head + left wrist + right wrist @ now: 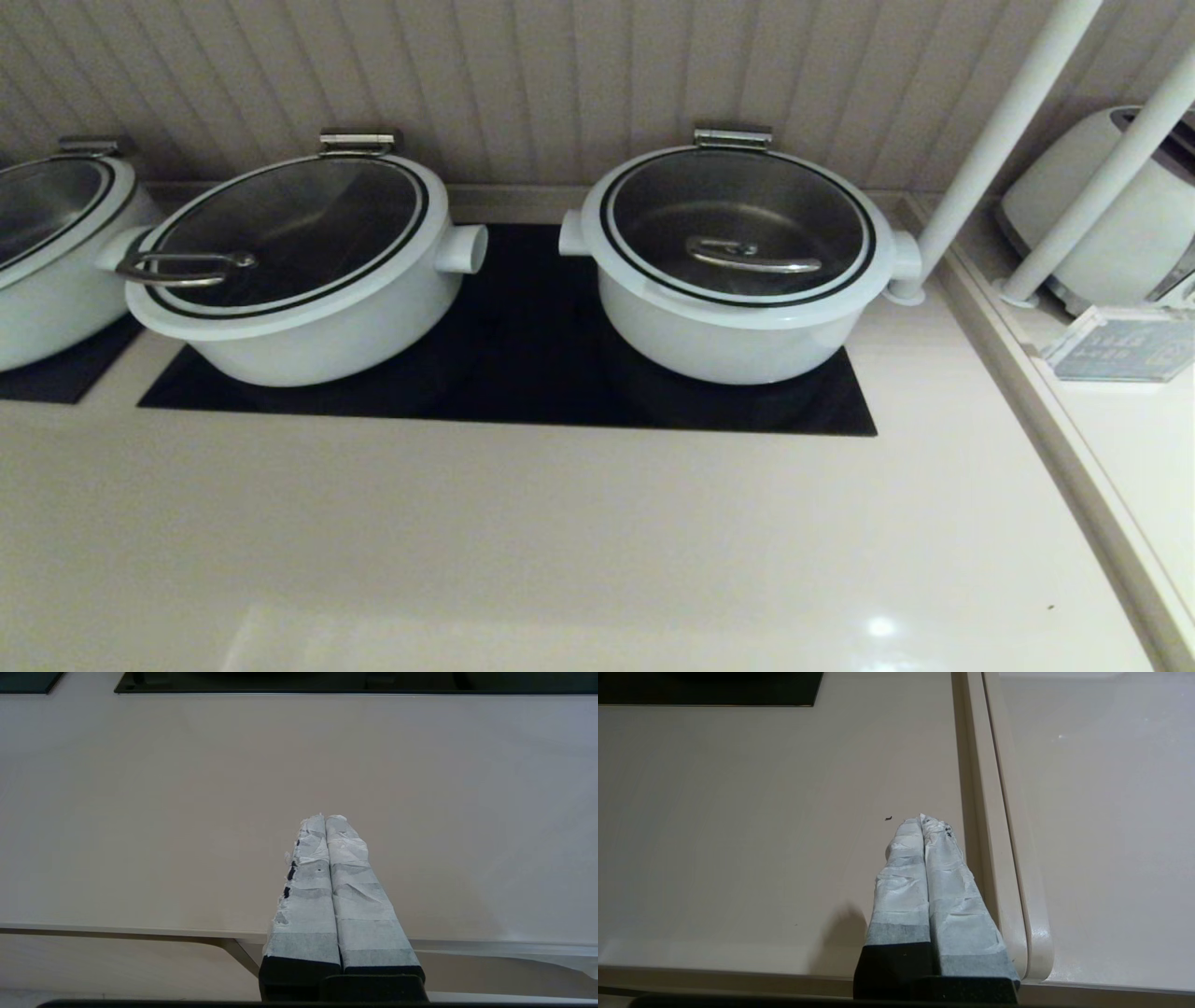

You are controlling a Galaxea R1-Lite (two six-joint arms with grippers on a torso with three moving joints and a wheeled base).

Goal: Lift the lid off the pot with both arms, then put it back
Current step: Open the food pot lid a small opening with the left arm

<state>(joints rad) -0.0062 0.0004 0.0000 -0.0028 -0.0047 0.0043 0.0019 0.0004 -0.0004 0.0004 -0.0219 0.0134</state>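
Note:
The pot [728, 327] is wide and white, on the right half of the black cooktop [523, 373], with a steel bracket at its back rim. The lid [742, 224] lies flat on it, glass with a white rim, black ring and a steel bar handle [752, 255] at its centre. Neither arm shows in the head view. My left gripper [325, 816] is shut and empty above the bare counter near its front edge. My right gripper [920, 818] is shut and empty above the counter, next to a raised seam [994, 826].
A like white pot [299, 280] with a loop handle at its lid's rim stands left on the cooktop, its lid closed. A third pot [47, 252] is at the far left. Two white poles [999, 131] and a white appliance [1111, 205] stand right.

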